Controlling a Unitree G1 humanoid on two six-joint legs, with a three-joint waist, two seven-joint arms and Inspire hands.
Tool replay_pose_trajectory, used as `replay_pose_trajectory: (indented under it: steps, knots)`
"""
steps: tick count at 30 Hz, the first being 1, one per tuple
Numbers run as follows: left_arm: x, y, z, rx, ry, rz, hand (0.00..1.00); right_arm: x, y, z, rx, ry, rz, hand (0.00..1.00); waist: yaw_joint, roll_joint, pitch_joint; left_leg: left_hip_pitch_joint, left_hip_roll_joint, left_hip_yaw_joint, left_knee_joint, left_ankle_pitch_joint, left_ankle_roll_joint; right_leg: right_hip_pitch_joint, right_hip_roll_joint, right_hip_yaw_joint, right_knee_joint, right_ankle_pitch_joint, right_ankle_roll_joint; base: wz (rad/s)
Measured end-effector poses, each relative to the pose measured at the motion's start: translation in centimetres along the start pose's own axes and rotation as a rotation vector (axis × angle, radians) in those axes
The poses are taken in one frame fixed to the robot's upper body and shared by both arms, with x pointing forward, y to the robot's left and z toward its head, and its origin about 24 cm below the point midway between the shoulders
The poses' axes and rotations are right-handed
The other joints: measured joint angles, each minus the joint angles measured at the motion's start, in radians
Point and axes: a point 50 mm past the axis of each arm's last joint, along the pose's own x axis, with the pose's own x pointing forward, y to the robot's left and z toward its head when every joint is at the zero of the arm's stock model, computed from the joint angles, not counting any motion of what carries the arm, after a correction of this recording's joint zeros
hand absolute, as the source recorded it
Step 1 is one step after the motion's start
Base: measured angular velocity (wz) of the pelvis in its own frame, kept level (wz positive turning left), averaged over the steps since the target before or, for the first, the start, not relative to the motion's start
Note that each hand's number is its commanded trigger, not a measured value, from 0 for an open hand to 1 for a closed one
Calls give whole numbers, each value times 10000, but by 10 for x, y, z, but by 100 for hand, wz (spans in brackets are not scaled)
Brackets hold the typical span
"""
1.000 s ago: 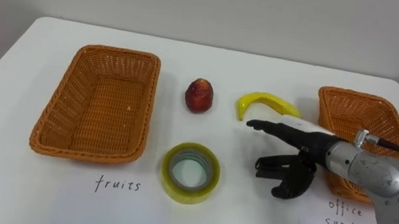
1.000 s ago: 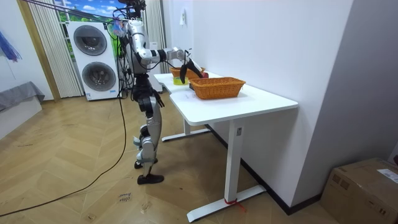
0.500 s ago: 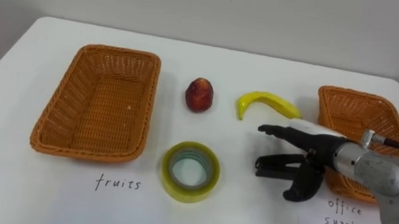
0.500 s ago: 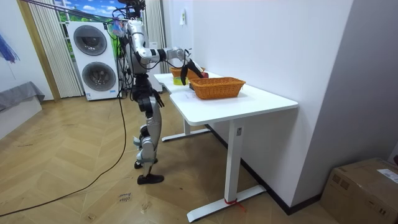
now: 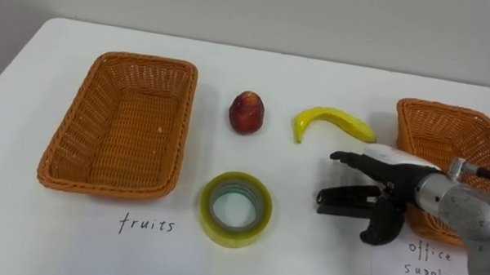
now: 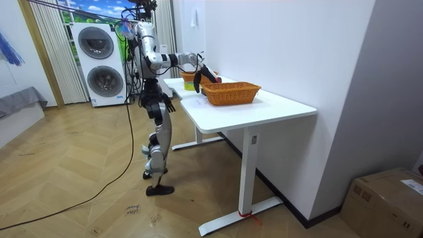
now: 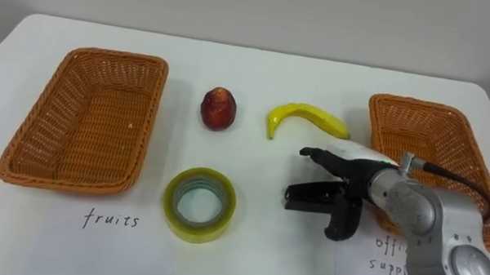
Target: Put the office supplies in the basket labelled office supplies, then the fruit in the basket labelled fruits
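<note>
My right hand (image 5: 395, 182) reaches in from the right, low over the table, open. Its straight fingers (image 5: 354, 160) point left and the thumb hooks down toward me. Between them lies a black oblong office item (image 5: 345, 202), its right end hidden under the palm; I see table between it and the fingers. A red peach (image 5: 246, 113) and a yellow banana (image 5: 331, 122) lie mid-table. Near the front edge sits a yellow tape roll (image 5: 235, 209). The left wicker basket (image 5: 64, 160) is labelled fruits. The right wicker basket (image 5: 441, 128) stands behind the hand.
A handwritten "fruits" label (image 5: 144, 225) lies before the left basket, and an "office supplies" paper (image 5: 433, 260) sits under my right forearm. In the room view I stand at the long front side of a white table (image 6: 264, 106) set against the wall.
My right hand has slid right, toward the office basket, uncovering more of the black item, which has stayed almost in place. The camera has shifted slightly.
</note>
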Motion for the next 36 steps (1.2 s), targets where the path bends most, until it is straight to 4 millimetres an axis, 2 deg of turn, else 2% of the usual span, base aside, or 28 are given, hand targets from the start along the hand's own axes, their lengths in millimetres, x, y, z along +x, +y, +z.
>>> replay_pose_trajectory:
  steps: [3,14,21,30,31,36]
  knots:
    - [0,-1,0,-31,-19,59,0,4,3,-4,153,185,-222,0,58,-5,-8,17,-1,26,-6,0,0,6,-3,23,2,2,-1,0]
    - [0,-6,1,-123,-36,163,0,9,7,2,474,292,-969,0,71,65,-41,68,0,67,-21,2,3,30,9,74,-2,20,5,-1]
    - [-1,-11,3,-123,-190,204,0,15,16,-2,829,483,-745,0,65,70,-40,59,-1,78,-22,2,4,27,16,51,-1,21,4,0]
    - [-1,-13,3,-146,-176,212,0,18,23,5,1226,184,-723,0,96,16,-76,124,3,83,-29,2,4,79,31,90,0,22,3,0]
    - [-1,-13,4,-145,-186,215,0,19,25,6,1279,169,-691,0,86,53,-50,161,4,81,-37,2,4,122,31,85,-7,22,3,0]
    - [-1,-12,4,-153,-143,303,0,19,29,4,1478,351,-570,0,110,43,-59,188,1,85,-80,2,4,158,37,88,1,22,3,0]
